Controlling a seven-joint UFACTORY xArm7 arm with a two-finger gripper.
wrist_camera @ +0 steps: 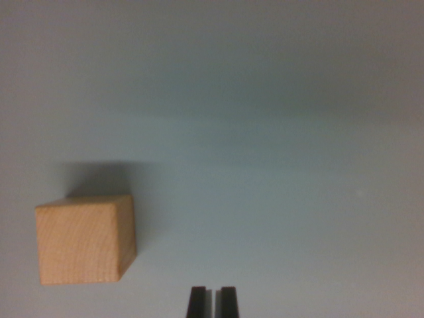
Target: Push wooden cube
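Observation:
A light wooden cube (85,238) rests on a pale grey-blue surface at the wrist view's lower left, casting a shadow behind it. My gripper (212,301) shows only as two black fingertips at the bottom centre, pressed almost together with a thin slit between them and nothing held. The cube lies to the left of the fingertips, well apart from them.
The pale surface (278,146) fills the rest of the view, with a darker shaded band across the top.

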